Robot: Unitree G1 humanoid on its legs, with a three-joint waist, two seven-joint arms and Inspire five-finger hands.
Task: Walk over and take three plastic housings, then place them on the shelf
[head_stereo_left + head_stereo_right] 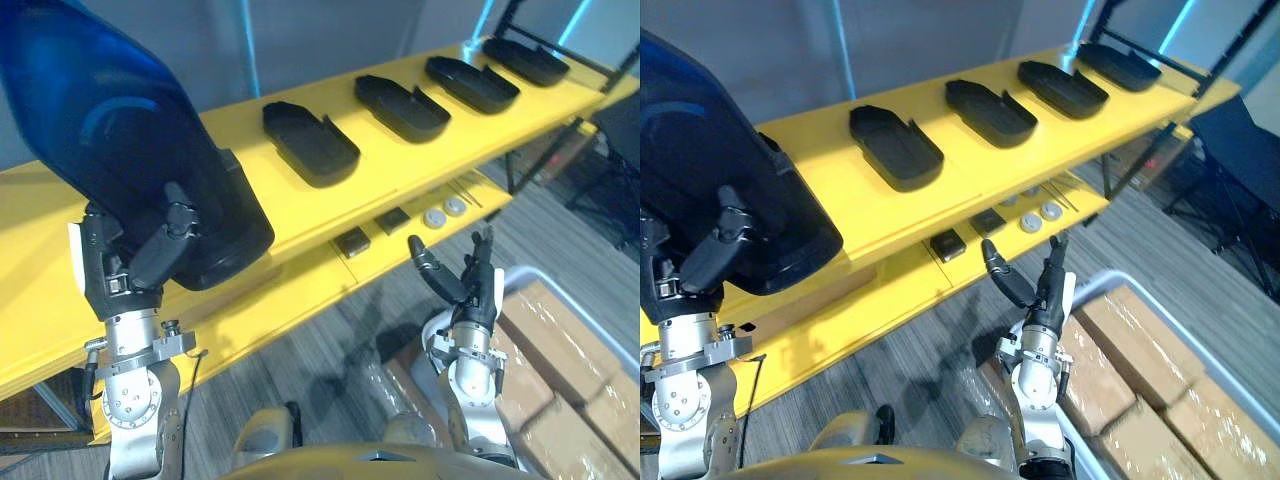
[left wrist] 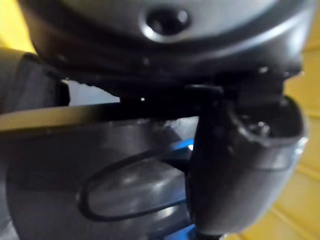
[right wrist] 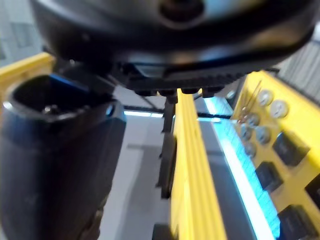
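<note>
Over the left end of the long yellow shelf point(image 1: 380, 170), the left hand point(image 1: 140, 260) clamps the rim of a large, glossy black plastic housing point(image 1: 110, 120). The housing is probably light, stiff and slippery, so the edge wall is the best hold. The right hand point(image 1: 468, 285) hangs spread and empty.

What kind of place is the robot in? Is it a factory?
Probably a factory or workshop storeroom. A long yellow shelf carries a row of black plastic housings, brown cardboard boxes sit below, and the left hand grips another dark housing.
</note>
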